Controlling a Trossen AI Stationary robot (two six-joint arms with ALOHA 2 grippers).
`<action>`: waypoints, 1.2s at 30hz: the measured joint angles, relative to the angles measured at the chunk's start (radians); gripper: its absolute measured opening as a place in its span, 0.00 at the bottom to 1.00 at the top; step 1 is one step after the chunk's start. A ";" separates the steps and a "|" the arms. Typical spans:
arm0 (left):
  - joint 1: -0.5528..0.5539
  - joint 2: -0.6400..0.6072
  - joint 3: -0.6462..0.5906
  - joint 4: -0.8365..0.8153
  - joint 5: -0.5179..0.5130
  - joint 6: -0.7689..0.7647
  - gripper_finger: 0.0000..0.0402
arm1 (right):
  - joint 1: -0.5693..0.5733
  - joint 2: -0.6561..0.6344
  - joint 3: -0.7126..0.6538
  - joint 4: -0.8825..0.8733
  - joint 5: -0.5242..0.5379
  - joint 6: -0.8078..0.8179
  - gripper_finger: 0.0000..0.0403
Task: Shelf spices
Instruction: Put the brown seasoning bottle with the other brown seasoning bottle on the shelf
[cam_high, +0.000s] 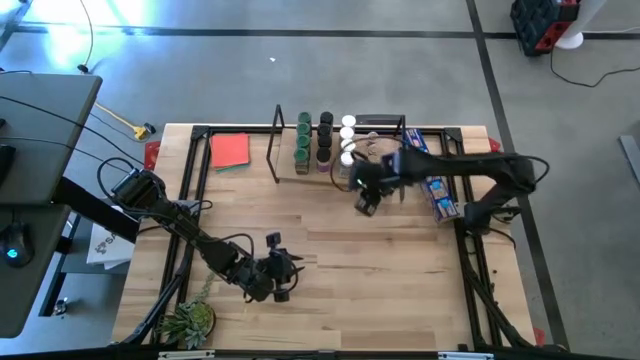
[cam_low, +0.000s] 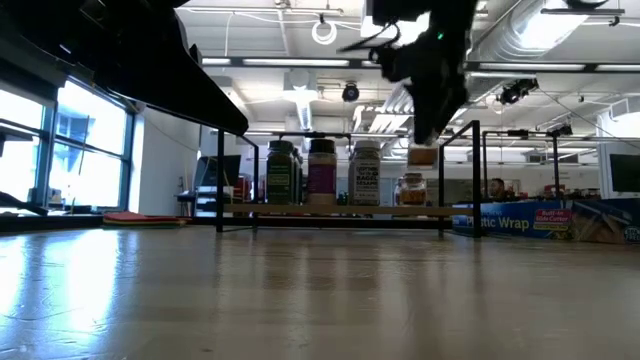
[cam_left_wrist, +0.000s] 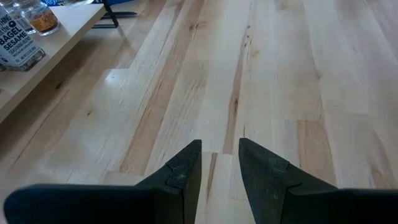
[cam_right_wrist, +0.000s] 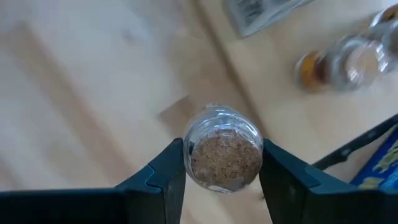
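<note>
My right gripper is clamped on a clear spice jar, lifted beside the shelf for placing; my left gripper waits slightly parted, empty.

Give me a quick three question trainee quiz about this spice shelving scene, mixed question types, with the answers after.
1. True or false: the right gripper is closed on a jar.
2. What does the left gripper hold: A) a jar, B) the red square, C) nothing?
3. Which colour of lid is on the row of jars at the shelf's left end in the high view?

Key
1. True; its fingers press both sides of a clear jar of brown spice.
2. C; it sits over bare table.
3. Green.
</note>
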 joint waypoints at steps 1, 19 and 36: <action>0.000 0.000 0.000 0.000 0.000 0.000 0.26 | -0.021 0.021 0.006 -0.001 -0.004 -0.024 0.38; 0.000 0.000 0.000 0.000 0.000 -0.010 0.26 | -0.201 0.088 0.015 0.032 -0.007 -0.123 0.49; -0.005 0.000 0.000 -0.001 0.000 -0.022 0.26 | -0.213 0.088 0.015 0.051 -0.008 -0.136 0.59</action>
